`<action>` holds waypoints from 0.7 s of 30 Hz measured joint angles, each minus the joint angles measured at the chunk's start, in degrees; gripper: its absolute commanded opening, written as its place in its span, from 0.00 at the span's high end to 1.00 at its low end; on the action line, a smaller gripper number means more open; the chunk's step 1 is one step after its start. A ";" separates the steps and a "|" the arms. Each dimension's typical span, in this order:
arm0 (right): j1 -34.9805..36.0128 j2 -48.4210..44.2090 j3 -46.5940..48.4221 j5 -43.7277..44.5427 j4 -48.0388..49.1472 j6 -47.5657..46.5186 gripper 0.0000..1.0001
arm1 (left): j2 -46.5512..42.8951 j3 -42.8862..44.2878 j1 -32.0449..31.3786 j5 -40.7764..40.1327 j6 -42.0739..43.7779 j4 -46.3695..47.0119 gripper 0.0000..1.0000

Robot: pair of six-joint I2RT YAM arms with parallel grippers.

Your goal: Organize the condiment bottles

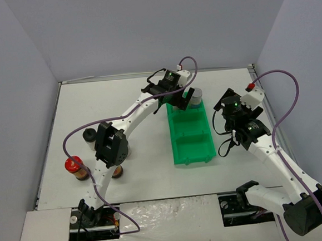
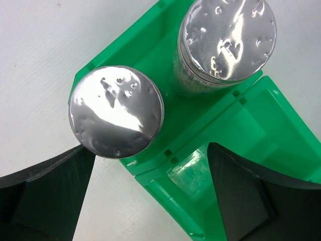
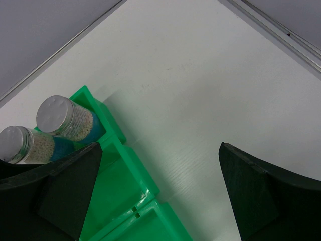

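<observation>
Nearest, well left of the green three-compartment bin [image 1: 191, 132], a red-lidded jar [image 1: 74, 165] is seen on the table, and a black-lidded jar [image 1: 88, 135] is spotted a little farther back on that same side, neither sorted yet. Just right of the bin, the right gripper [image 3: 158, 175] is held wide open with nothing in it, apparently kept out of the way. In the bin's far compartment, a silver-lidded jar [image 2: 116, 111] and its silver-lidded twin [image 2: 226, 37] are stood side by side, like grouped with like, and the left gripper [image 2: 150, 191] is spread wide above them, gripping nothing.
</observation>
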 measured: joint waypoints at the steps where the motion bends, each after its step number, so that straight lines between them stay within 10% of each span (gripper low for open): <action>1: 0.00 0.00 0.00 0.00 0.00 0.00 0.00 | 0.00 0.00 -0.03 0.24 0.13 -0.03 0.09; 21: 0.00 0.63 0.00 -0.01 -0.01 0.00 0.00 | -5.86 -4.05 -0.50 -8.59 0.99 -3.04 0.07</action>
